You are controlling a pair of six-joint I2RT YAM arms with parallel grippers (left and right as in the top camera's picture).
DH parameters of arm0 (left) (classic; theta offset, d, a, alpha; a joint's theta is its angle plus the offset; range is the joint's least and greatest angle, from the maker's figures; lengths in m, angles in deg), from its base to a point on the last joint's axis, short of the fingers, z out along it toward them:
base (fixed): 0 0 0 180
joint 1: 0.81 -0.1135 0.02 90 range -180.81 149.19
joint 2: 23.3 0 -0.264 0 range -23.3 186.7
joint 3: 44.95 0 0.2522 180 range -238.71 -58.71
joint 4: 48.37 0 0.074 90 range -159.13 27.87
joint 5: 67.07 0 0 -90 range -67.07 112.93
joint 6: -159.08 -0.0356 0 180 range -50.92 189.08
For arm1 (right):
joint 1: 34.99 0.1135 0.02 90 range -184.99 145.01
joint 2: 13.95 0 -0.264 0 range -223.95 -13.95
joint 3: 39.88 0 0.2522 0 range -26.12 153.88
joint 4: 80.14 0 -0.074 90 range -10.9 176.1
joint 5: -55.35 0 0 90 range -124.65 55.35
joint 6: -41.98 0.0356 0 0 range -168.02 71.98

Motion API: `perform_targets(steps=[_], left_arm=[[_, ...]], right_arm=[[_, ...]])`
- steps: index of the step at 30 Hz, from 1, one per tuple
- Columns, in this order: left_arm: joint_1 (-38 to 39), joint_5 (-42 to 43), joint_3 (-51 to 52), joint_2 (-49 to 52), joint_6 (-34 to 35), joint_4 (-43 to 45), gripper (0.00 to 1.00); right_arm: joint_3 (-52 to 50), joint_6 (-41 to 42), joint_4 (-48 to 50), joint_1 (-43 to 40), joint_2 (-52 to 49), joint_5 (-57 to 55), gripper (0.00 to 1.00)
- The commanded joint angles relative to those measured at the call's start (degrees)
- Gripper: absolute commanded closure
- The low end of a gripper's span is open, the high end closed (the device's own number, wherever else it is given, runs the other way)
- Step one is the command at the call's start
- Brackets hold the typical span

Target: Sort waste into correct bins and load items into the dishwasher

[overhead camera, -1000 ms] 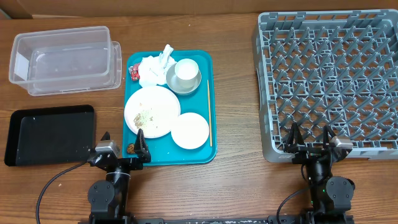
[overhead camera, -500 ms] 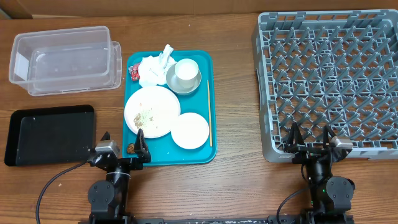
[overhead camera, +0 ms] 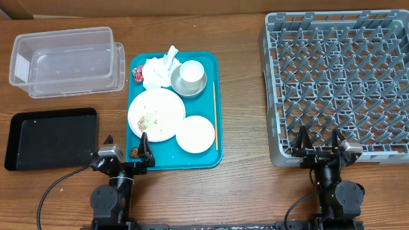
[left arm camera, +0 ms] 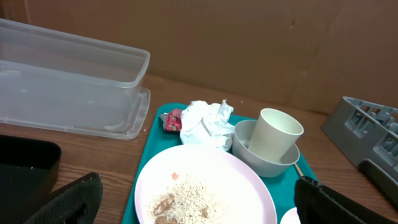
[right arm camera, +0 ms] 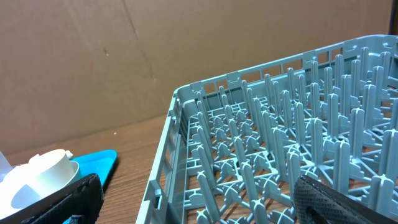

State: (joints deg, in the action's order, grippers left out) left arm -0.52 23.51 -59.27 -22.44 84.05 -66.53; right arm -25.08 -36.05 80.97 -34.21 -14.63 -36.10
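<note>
On the teal tray (overhead camera: 208,150) lie a large plate (overhead camera: 163,108) with rice-like scraps (overhead camera: 147,119), a smaller plate (overhead camera: 195,135), a grey-green bowl (overhead camera: 184,87) holding a white cup (overhead camera: 191,71), a crumpled napkin (overhead camera: 158,69) and a red wrapper (overhead camera: 137,75). A brown scrap (overhead camera: 134,152) lies at the tray's front left. The left wrist view shows the large plate (left arm camera: 249,186), scraps (left arm camera: 186,198), cup (left arm camera: 277,134), napkin (left arm camera: 205,121) and wrapper (left arm camera: 172,120). My left gripper (overhead camera: 126,151) is open at the tray's front left corner. My right gripper (overhead camera: 320,147) is open at the grey rack's (overhead camera: 339,83) front edge.
The clear tub (overhead camera: 67,61) stands at the back left and the black tray (overhead camera: 51,137) in front of it. A thin wooden stick (overhead camera: 214,115) lies along the teal tray's right side. The rack (right arm camera: 280,149) fills the right wrist view.
</note>
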Motion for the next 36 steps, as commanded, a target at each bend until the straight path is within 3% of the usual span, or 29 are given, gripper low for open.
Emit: perform_targets(steps=[1,13,15,16,19,24,30,36], left_arm=[[0.2,-0.8,0.3,-0.6,-0.8,0.0,0.00],[0.2,-0.2,0.3,-0.6,0.4,0.4,0.00],[0.2,6.0,0.3,-0.6,7.1,0.6,0.00],[0.2,11.9,0.3,-0.6,15.7,1.4,0.00],[0.2,19.2,0.3,-0.6,33.1,1.8,0.00],[0.2,21.6,0.3,-0.6,47.4,3.5,0.00],[0.2,28.8,0.0,-0.6,47.6,18.7,0.00],[0.1,29.1,-2.9,-0.6,45.5,17.7,0.00]], right_arm=[[-0.6,-0.4,0.4,-0.2,0.5,0.3,0.00],[-0.6,-0.4,0.4,-0.2,0.5,0.3,0.00],[-0.6,-0.4,0.4,-0.2,0.5,0.3,0.00],[-0.6,-0.4,0.4,-0.2,0.5,0.3,0.00],[-0.6,-0.4,0.4,-0.2,0.5,0.3,0.00],[-0.6,-0.4,0.4,-0.2,0.5,0.3,0.00],[-0.6,-0.4,0.4,-0.2,0.5,0.3,0.00],[-0.6,-0.4,0.4,-0.2,0.5,0.3,0.00]])
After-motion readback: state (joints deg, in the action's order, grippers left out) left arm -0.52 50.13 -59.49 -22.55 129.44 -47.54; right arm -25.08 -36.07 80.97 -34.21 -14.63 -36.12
